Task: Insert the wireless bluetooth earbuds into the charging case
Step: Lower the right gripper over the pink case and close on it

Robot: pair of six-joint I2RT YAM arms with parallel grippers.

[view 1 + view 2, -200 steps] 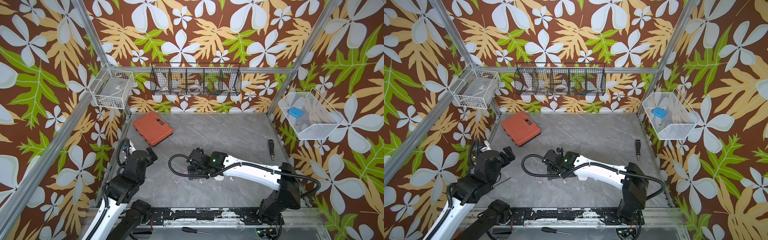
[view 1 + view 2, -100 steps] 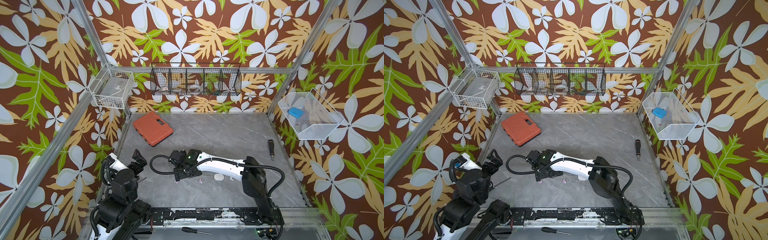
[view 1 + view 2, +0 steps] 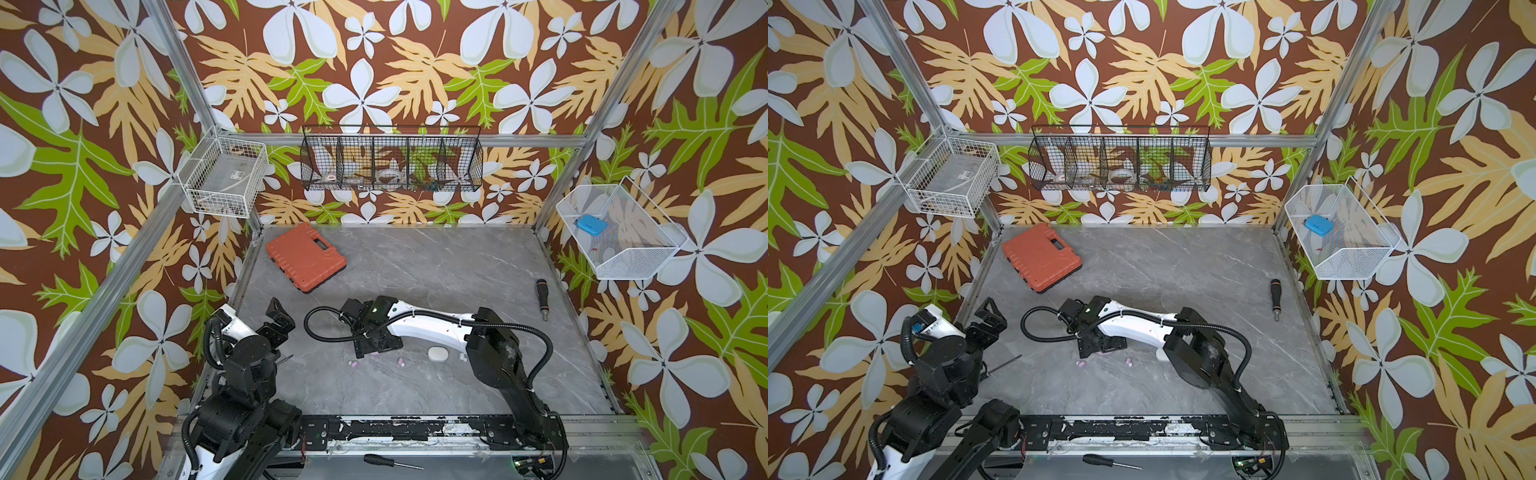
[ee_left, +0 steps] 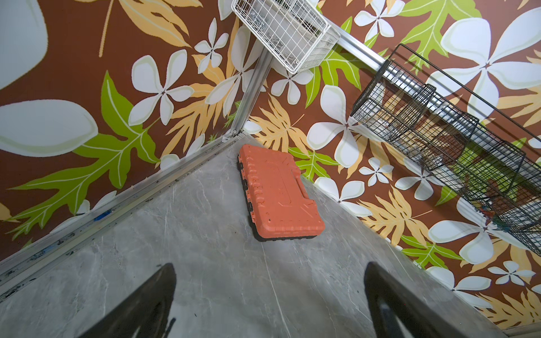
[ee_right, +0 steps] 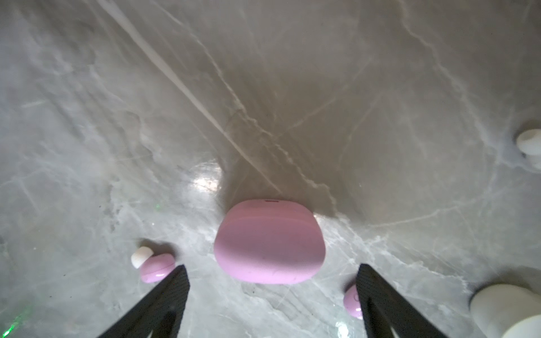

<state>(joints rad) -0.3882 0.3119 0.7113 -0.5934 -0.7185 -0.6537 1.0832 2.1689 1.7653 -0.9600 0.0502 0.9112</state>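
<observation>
Marble tabletop [image 3: 436, 266], pink case [image 5: 269, 243] clear only in right wrist view

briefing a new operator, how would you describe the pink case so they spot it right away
Over the grey marble table, find the right gripper. Just ahead of its open fingers lies the pink charging case, shut. It is far bigger than the pink earbuds flanking it, and the white case nearby differs in colour.
</observation>
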